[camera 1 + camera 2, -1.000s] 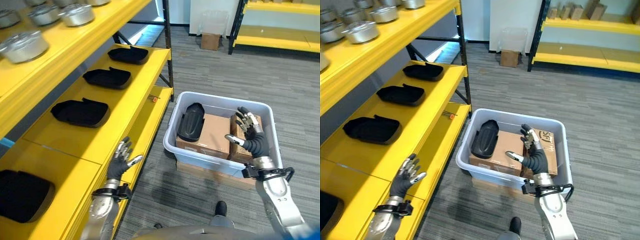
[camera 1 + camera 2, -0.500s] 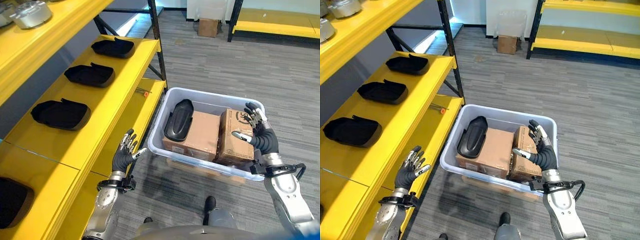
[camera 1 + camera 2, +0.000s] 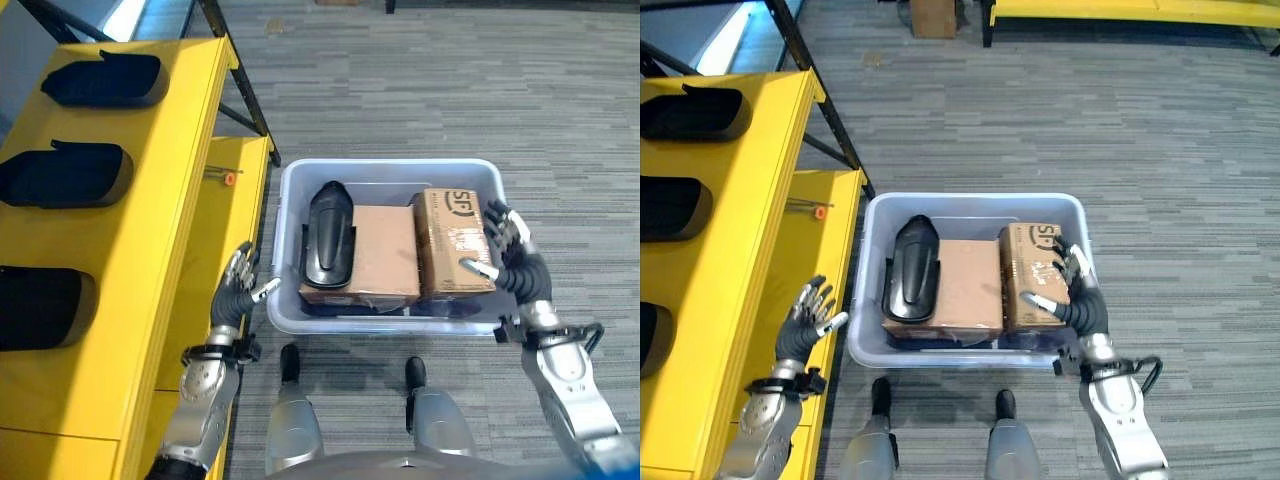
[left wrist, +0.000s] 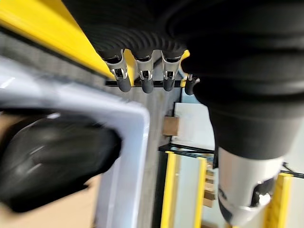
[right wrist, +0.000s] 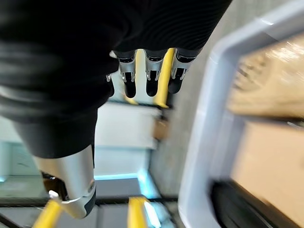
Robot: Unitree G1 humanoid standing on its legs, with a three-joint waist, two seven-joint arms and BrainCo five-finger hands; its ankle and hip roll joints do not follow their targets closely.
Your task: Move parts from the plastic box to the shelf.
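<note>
Grey carpet now frames the plastic box (image 3: 290,200) squarely below you, because your view has swung down onto it. Your left hand (image 3: 238,293) and right hand (image 3: 508,262) flank it, fingers spread and empty, while the black part (image 3: 329,233) lies inside on top of the larger cardboard box (image 3: 420,250), so reach in next.

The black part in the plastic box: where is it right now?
In the left eye view, the black part lies at the left end of the plastic box, resting along the left edge of the larger cardboard box.

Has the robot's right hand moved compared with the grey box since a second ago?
Yes. The right robot hand hung over the cardboard boxes inside the plastic box; now it is at the box's right wall, beside the smaller cardboard box.
</note>
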